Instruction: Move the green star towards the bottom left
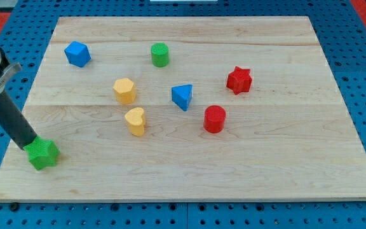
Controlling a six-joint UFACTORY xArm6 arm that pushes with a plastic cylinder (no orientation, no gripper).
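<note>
The green star [44, 154] lies near the bottom left corner of the wooden board [189, 165]. My tip [29, 146] rests against the star's upper left side, touching it. The dark rod rises from there towards the view's top left.
A blue cube-like block [77, 54] sits at the upper left. A green cylinder [160, 55] is near the top middle. Two yellow blocks [124, 90] [135, 121] lie left of centre. A blue triangular block [182, 97], a red cylinder [214, 119] and a red star [239, 79] lie to the right.
</note>
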